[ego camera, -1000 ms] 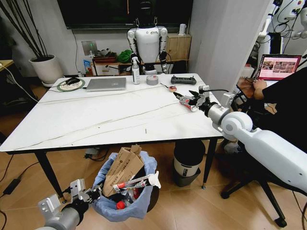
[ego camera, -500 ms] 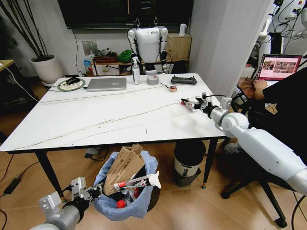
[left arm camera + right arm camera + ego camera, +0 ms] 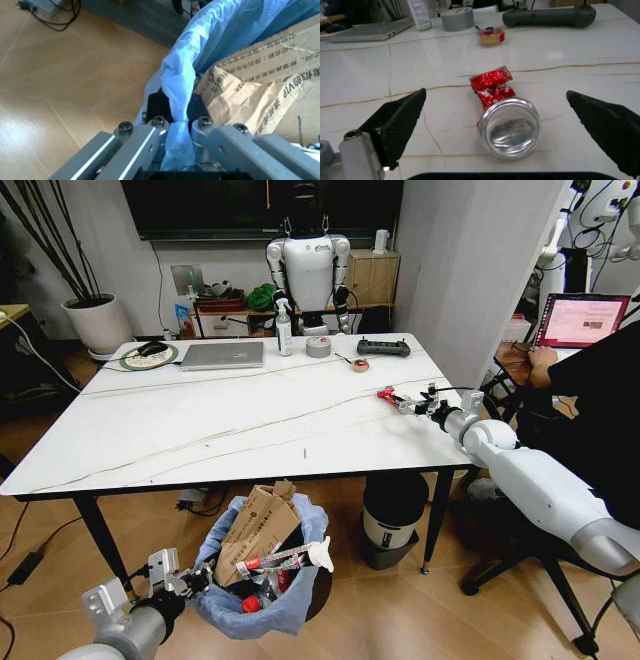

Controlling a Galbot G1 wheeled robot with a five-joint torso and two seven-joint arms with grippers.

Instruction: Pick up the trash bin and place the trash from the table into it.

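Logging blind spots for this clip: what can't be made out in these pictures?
- Head view: the crushed can is too small to read; the right claw crowds it.
- Right wrist view: the can shows its base end; its sides and label are foreshortened.
- Left wrist view: the trash bin rim is wrapped by the blue bag where the left claw pinches it.
- Head view: the bin's lower contents lie under brown cardboard.
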